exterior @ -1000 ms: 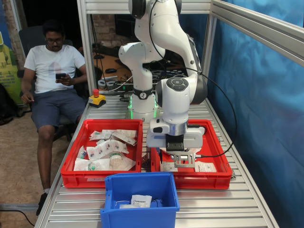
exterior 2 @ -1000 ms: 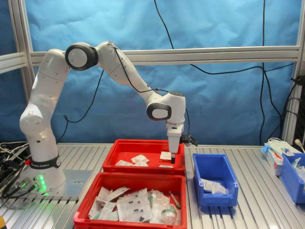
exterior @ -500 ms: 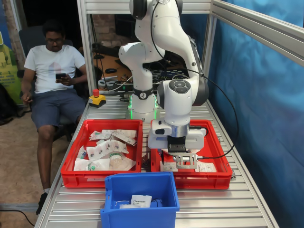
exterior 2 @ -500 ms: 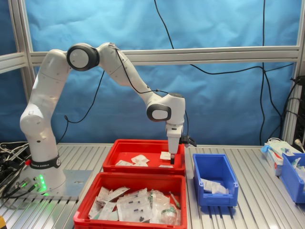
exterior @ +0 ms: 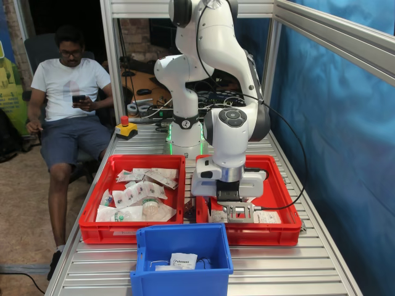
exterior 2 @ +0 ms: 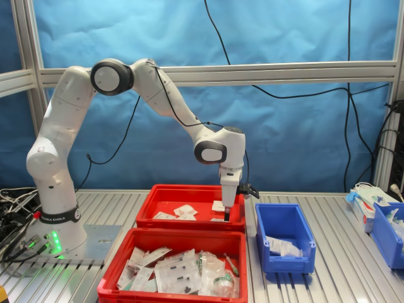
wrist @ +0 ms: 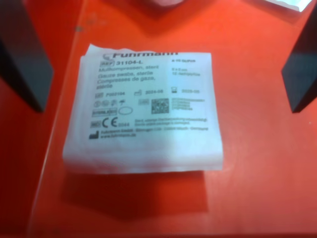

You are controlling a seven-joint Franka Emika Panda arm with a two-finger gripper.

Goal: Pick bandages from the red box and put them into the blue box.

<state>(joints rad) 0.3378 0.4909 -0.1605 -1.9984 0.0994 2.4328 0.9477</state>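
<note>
Wrist view: hand spread wide around one bandage in red box.

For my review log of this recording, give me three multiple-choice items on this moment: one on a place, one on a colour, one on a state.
1. Where is the gripper?
A. Over the blue bin
B. Low inside the sparsely filled red crate
C. Over the heaped red crate

2. What colour is the floor under the packet in the wrist view?
A. Red
B. Blue
C. Grey

3. How do the jaws stand?
A. Shut on the packet
B. Shut on nothing
C. Open, one on each side of the packet

Key:
1 B: in both exterior views the gripper hangs down into the red crate that holds few packets.
2 A: red plastic surrounds the packet.
3 C: the dark fingers stand apart from the packet, which lies flat on the crate floor.
</note>
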